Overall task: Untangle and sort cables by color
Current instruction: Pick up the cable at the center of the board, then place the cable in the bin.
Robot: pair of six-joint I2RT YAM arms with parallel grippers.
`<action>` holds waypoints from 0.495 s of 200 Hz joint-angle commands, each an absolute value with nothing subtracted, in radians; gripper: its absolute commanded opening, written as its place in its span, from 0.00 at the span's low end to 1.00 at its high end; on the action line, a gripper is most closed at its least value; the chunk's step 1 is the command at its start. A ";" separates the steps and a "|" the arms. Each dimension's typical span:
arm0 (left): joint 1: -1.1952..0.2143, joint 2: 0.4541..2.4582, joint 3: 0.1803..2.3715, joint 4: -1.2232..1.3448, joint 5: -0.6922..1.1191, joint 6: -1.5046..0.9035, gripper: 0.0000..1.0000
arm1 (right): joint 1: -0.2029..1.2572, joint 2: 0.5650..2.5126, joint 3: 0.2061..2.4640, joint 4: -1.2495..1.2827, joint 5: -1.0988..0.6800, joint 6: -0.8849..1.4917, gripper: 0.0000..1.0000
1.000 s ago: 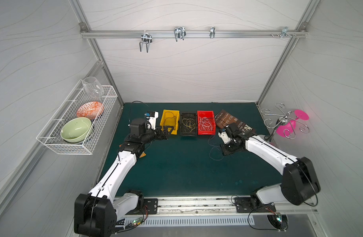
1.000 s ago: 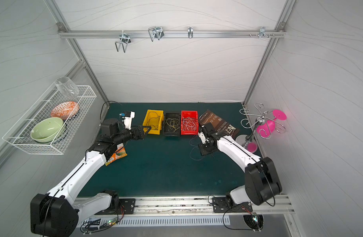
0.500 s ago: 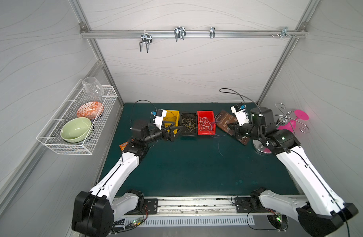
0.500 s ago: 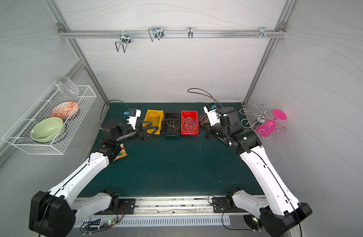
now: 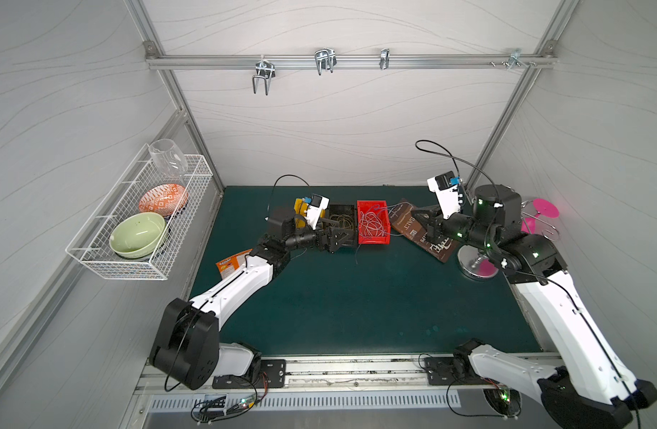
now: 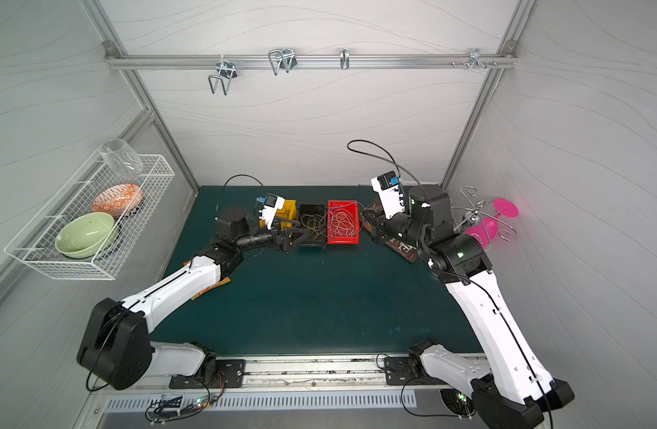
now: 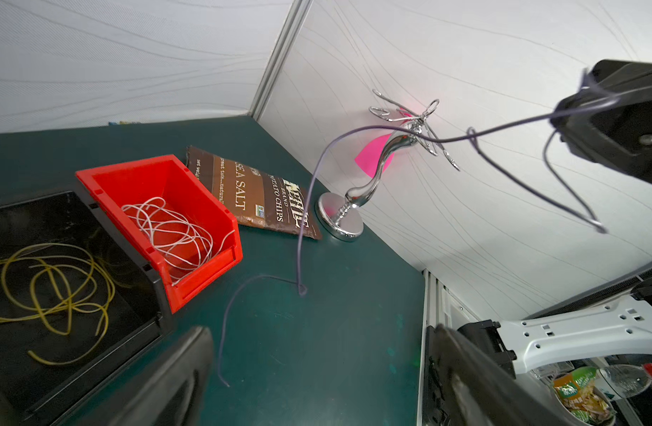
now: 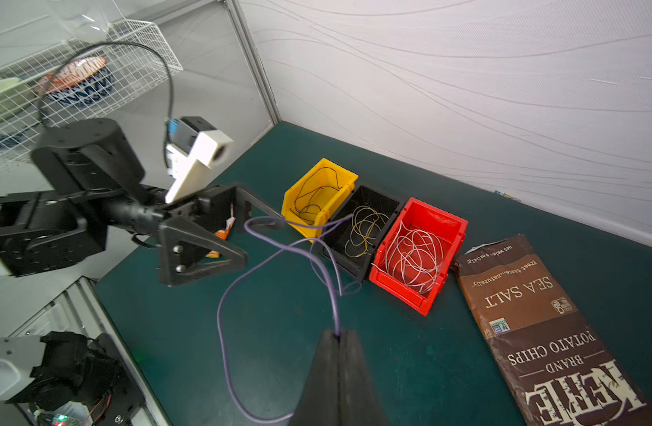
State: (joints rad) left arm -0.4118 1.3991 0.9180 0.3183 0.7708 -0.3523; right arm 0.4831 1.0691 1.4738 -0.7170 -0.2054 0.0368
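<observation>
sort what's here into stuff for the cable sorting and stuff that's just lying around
For the job:
- purple cable, pinched in the shut right gripper
- open left gripper
- red bin with white cables
- black bin with yellow cables
- yellow bin with dark cables

Just lying about:
- chips bag
- chrome stand
- orange packet
- wire basket with green bowl, patterned bowl, glass

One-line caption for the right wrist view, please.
Right gripper shut on a purple cable trailing toward the open left gripper; yellow bin, black bin, red bin beyond.
</observation>
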 commanded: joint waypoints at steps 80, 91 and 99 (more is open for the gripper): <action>-0.582 1.628 1.127 0.372 0.815 -0.387 0.67 | 0.488 1.022 1.491 -0.664 -0.264 0.090 0.01; -0.582 1.630 1.133 0.350 0.795 -0.373 0.54 | 0.487 1.017 1.491 -0.660 -0.265 0.092 0.02; -0.581 1.625 1.129 0.348 0.778 -0.364 0.44 | 0.488 1.016 1.493 -0.658 -0.265 0.092 0.02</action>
State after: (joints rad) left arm -0.5823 1.6207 1.0809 0.3477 0.8017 -0.3901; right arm 0.4831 1.0389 1.4742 -0.6994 -0.2485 0.0788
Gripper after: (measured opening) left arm 0.555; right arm 0.039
